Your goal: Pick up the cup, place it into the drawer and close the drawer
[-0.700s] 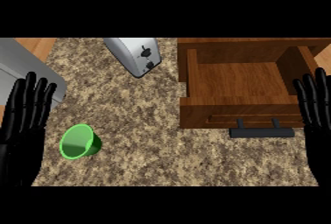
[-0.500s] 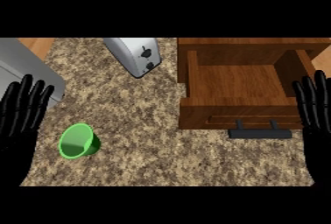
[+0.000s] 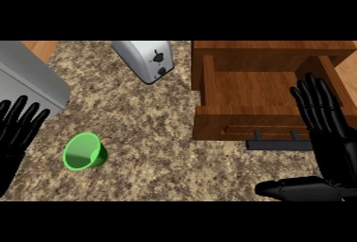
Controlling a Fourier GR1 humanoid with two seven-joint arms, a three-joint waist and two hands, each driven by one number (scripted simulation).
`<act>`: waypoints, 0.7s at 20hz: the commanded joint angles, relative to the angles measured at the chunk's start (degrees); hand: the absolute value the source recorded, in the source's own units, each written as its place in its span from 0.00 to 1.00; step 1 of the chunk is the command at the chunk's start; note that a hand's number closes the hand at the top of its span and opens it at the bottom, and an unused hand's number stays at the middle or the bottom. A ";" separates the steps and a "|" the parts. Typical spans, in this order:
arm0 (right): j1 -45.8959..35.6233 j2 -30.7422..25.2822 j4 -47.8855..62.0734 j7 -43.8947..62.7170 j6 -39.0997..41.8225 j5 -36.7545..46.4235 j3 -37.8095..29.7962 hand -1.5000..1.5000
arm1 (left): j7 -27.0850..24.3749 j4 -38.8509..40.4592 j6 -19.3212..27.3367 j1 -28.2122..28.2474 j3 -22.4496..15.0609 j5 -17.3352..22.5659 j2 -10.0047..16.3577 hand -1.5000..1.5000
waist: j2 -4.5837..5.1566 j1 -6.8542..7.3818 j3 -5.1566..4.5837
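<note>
This is a kitchen. A brown-speckled stone counter [image 3: 160, 142] spreads across the middle, and a silver toaster [image 3: 148, 59] with black controls on its end stands at its far side. Right of the toaster, a wooden drawer [image 3: 237, 125] is pulled open, with 1 dark bar handle [image 3: 279, 144] on its front. Left of the toaster sits a grey metal slab [image 3: 28, 85] with a rounded corner; what it is, I cannot tell. Nearer than the toaster and to its left, 1 green cup [image 3: 83, 152] stands upright on the stone.

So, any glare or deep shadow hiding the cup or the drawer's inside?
Head view: no glare on the green cup; the drawer is evenly lit inside, with nothing hidden by shadow; the counter shows only soft shading.
</note>
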 commanded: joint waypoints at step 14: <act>-10.46 -1.59 13.16 -2.91 4.04 -1.72 -5.83 0.00 | -15.71 35.37 -8.31 -9.64 4.66 -15.42 1.73 0.00 | 0.00 -0.50 -0.02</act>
